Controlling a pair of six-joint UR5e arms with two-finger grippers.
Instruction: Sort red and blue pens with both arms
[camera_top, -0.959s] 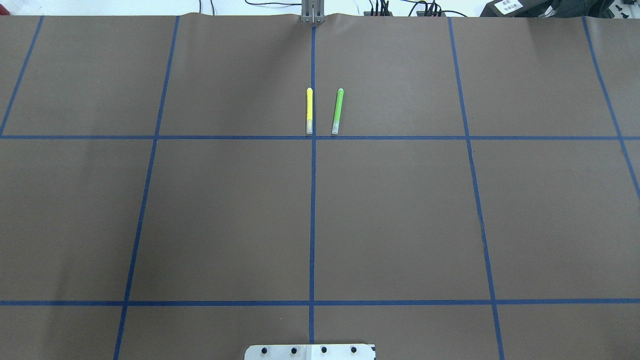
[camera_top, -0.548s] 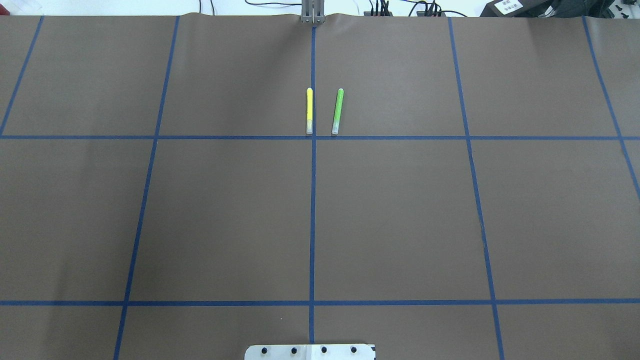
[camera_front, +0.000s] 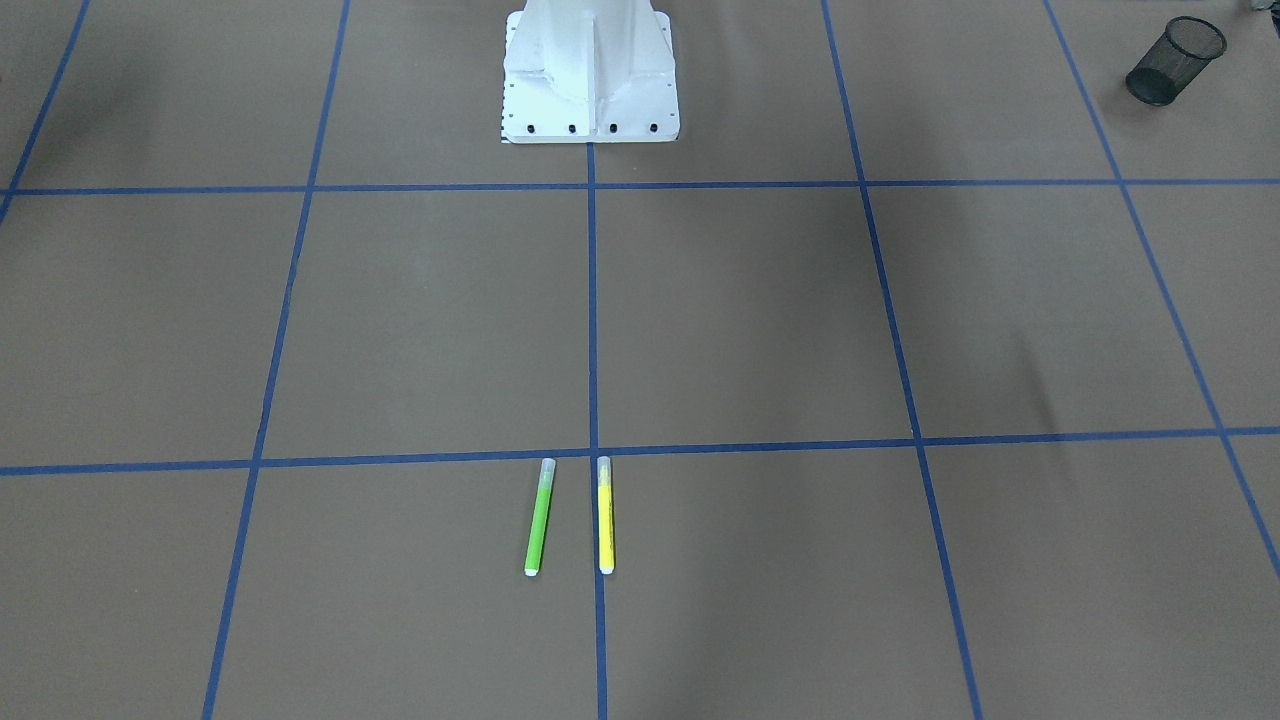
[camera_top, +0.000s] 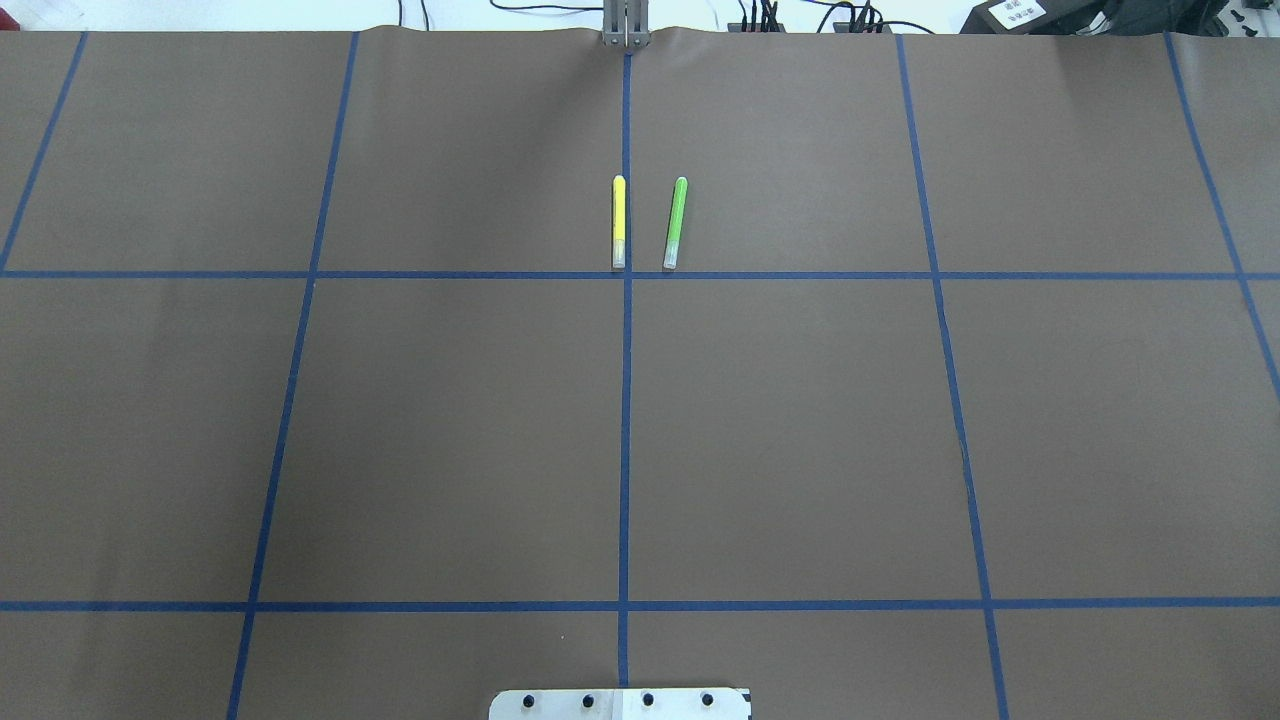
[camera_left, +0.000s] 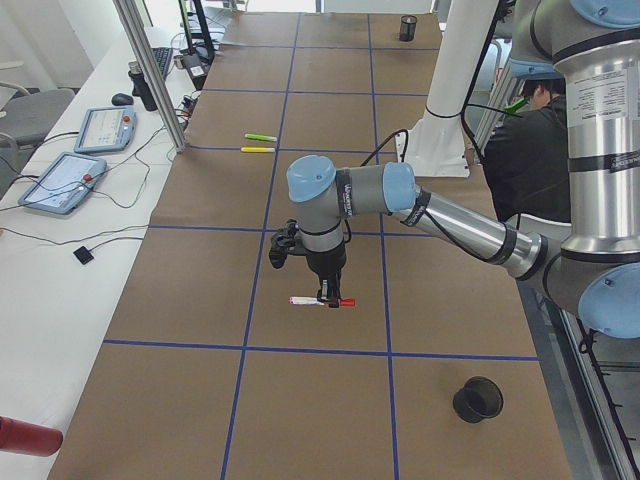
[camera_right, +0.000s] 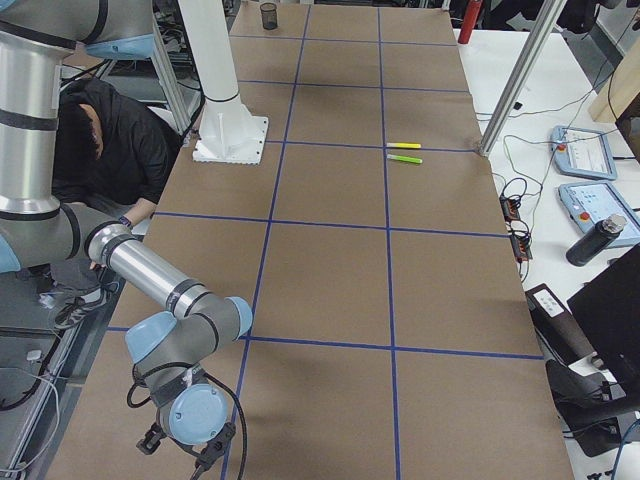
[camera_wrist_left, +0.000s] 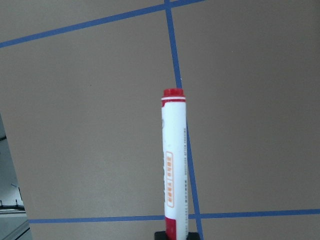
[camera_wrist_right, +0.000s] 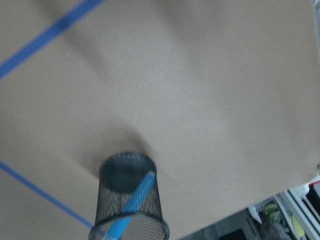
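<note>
Now the left gripper (camera_left: 325, 294) pinches the red pen (camera_wrist_left: 172, 165), likely bound next for the black cup (camera_left: 478, 399); the blue pen (camera_wrist_right: 134, 201) is sorted, and the jaws of the right gripper (camera_right: 185, 448) I cannot tell.

Yellow marker (camera_top: 619, 222) + green marker (camera_top: 676, 222) side by side, not touching, nr centre tape line (camera_top: 626, 400); person (camera_right: 110, 140) seated.
</note>
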